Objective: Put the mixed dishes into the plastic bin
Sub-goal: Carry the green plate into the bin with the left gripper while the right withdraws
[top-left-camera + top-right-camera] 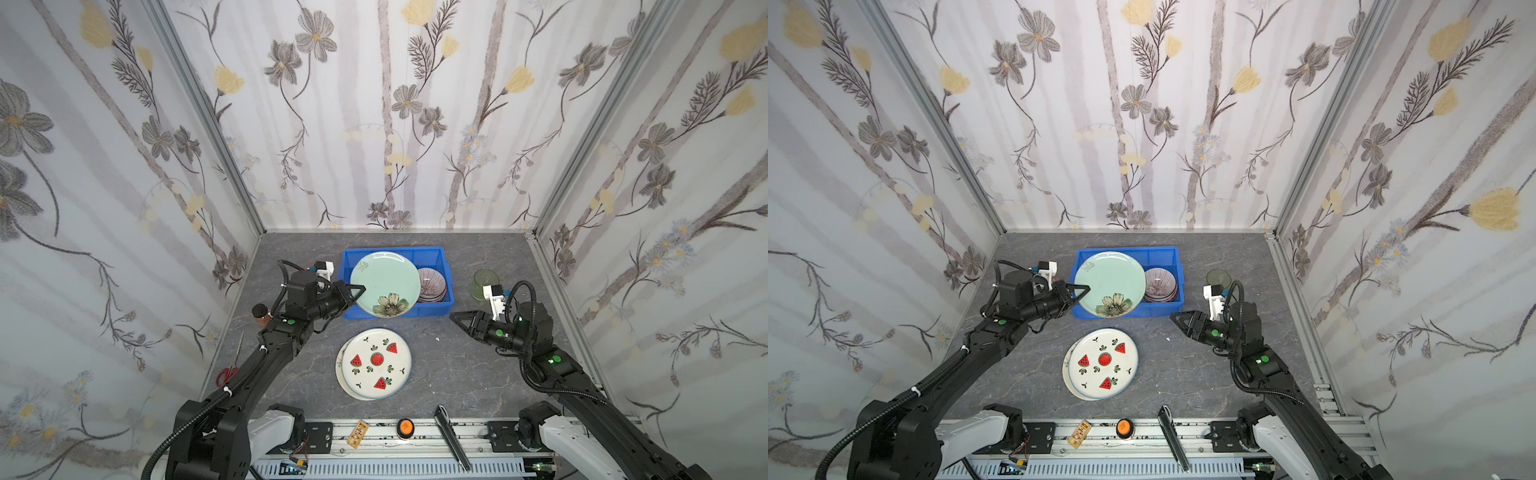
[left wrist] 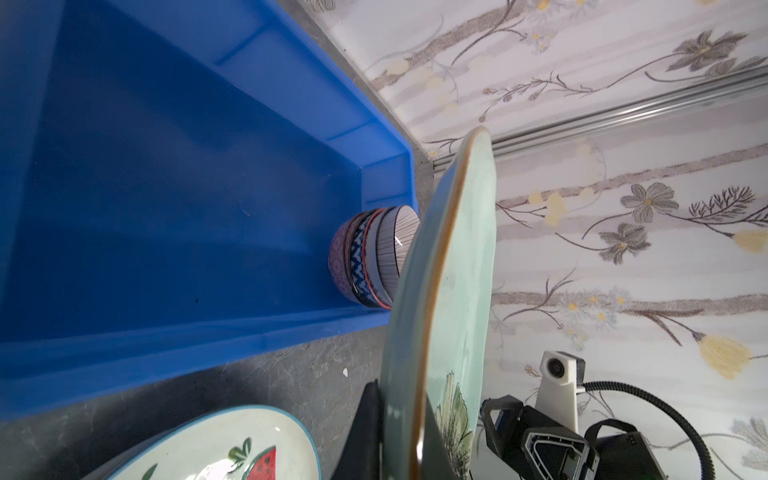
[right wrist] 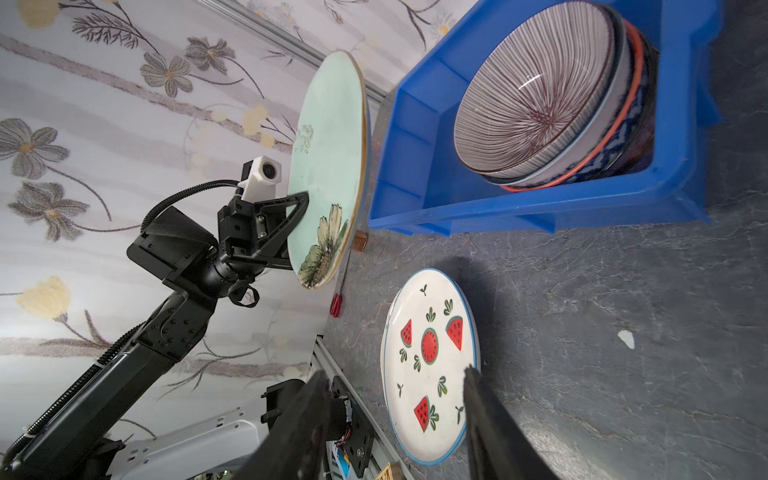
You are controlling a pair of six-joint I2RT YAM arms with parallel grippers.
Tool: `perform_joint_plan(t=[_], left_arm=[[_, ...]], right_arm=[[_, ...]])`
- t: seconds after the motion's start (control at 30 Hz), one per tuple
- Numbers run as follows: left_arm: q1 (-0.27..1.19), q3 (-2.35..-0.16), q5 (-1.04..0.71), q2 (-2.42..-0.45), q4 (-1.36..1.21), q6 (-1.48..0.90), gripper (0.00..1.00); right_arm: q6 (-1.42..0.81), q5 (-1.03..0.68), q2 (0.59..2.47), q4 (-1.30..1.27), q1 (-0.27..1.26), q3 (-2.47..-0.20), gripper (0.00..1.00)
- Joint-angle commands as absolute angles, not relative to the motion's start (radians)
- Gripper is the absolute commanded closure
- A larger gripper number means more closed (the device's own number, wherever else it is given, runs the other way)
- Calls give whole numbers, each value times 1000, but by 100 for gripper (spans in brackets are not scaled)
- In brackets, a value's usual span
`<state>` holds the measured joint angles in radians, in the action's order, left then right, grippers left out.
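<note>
The left gripper [image 1: 356, 290] pinched the rim of the pale green flower plate [image 1: 384, 278], holding it tilted over the blue plastic bin [image 1: 434, 252] below its fingers. Past the plate, stacked patterned bowls [image 1: 432, 284] sat inside the bin. Two stacked watermelon plates [image 1: 376, 361] lay on the table between the grippers. The right gripper [image 1: 454, 316], fingers spread and empty, hovered near the bin's corner, with a green tumbler [image 1: 482, 284] behind it.

Three plates [image 1: 384, 284], four bowls [image 1: 433, 285], one tumbler [image 1: 482, 281]
</note>
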<state>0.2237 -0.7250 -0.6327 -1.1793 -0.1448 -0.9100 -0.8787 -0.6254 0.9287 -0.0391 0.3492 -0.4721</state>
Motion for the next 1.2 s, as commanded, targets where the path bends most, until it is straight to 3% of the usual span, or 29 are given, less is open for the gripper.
perform_joint_plan(t=[0.0,0.67,1.17], left_arm=[[203,-784,-607,-1239,-213,-884,100],[190,-968,-483,-1546,-193,-870,100],[245,-1106,-322,-1671,-11,-783,100]], right_arm=[[-848,-658,922,-25,327,-469,48],[-781,-759,974,-5,206,-479,48],[-769,-778,982,5,187,-472,48]])
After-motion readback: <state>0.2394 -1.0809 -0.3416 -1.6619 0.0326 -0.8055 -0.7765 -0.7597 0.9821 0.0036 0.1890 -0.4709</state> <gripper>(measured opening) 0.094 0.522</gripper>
